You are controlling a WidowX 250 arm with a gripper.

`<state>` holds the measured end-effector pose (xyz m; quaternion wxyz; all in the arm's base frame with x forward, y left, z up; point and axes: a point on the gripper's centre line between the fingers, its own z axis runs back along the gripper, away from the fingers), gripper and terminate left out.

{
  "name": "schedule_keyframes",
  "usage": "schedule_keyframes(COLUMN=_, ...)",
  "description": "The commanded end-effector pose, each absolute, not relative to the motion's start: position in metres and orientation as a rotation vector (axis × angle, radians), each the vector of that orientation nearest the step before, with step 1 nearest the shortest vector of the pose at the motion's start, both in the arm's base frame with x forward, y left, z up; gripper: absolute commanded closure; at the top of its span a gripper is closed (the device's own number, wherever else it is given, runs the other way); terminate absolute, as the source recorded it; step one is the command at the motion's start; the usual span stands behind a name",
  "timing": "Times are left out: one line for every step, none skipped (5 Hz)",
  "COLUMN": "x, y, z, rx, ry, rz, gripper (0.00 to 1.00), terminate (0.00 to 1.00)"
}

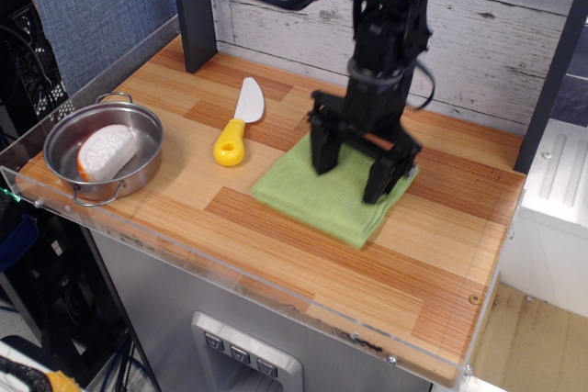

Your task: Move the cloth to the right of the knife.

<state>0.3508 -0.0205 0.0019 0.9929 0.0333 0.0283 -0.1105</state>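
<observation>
Cloth (333, 194) is pressed flat beneath the gripper (352, 173), whose fingers are spread wide apart; it already lies right of the knife (238, 123).

No legible text, labels, brand marks, numbers or signs anywhere in the current view. Surfaces checked: none carries readable marking.
</observation>
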Motion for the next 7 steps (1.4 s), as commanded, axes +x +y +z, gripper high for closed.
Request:
schedule_keyframes(x=0.386, y=-0.03, z=-0.022, rx=-0.003, ry=0.12, rz=-0.246, gripper=0.0, terminate=0.0)
schedule_keyframes(x=0.376, y=-0.032, z=-0.008, rx=0.019, ry=0.086, rz=-0.267, gripper=0.0, terminate=0.0)
schedule_keyframes(x=0.352, y=-0.034, z=0.039, rx=0.098, ry=-0.121, rz=-0.315, gripper=0.0, terminate=0.0)
schedule_keyframes(x=0.342, y=-0.029, z=0.084, rx=0.113, ry=-0.275, rz=-0.272, gripper=0.0, terminate=0.0)
schedule_keyframes(x=0.345, y=-0.018, z=0.112, rx=0.067, ry=-0.306, rz=-0.214, gripper=0.0, terminate=0.0)
schedule_keyframes(x=0.347, y=-0.011, z=0.114, rx=0.048, ry=-0.298, rz=-0.188, gripper=0.0, terminate=0.0)
schedule_keyframes(x=0.349, y=-0.012, z=0.122, rx=0.028, ry=-0.28, rz=-0.195, gripper=0.0, terminate=0.0)
